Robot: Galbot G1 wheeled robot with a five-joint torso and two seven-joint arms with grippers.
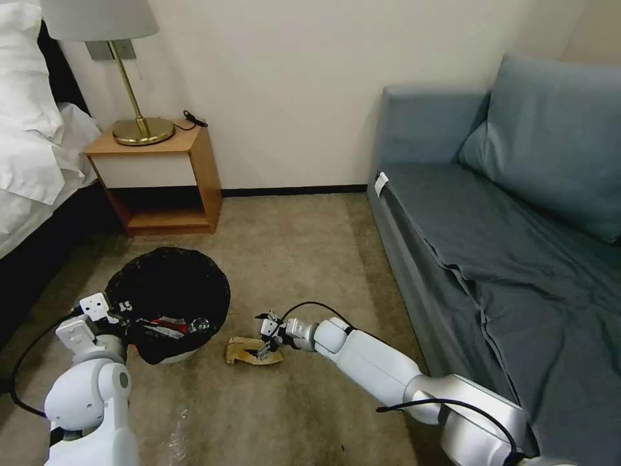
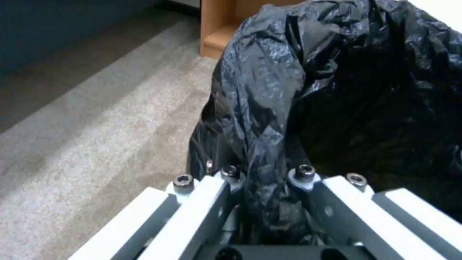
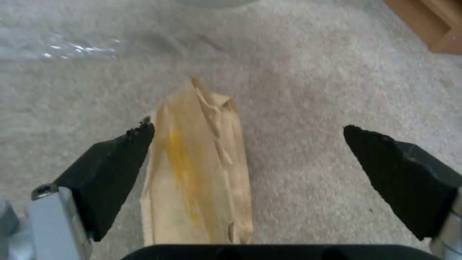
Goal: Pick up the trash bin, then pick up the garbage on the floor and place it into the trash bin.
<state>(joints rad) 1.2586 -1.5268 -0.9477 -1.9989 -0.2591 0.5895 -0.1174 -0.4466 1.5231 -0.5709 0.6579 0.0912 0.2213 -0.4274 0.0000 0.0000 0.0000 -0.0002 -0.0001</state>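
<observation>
Trash bin [image 1: 169,304], white with a glossy black bag liner [image 2: 269,90] draped over its rim, sits low over the beige carpet [image 1: 291,252] in front of a wooden nightstand [image 1: 162,181], held at its near edge by the left tool [image 1: 119,315]. The left wrist view shows that tool pressed together on a fold of the liner at the rim. Inside the bin lie a red-and-white snack packet [image 1: 169,323] and a small clear bottle [image 1: 197,323].

Just beside the bin, on the carpet toward the grey-blue sofa [image 1: 504,213], lies a piece of garbage on the floor, a crumpled gold wrapper [image 1: 244,353]. The right tool [image 1: 266,336] is lowered over it with its black fingers [image 3: 113,169] spread wide; in the right wrist view one finger reaches the wrapper's edge while the other stands apart over bare carpet, and the wrapper stretches away between them, flat on the floor.

A brass lamp [image 1: 139,123] stands on the nightstand, with white bedding [image 1: 32,129] at the head view's left edge.
</observation>
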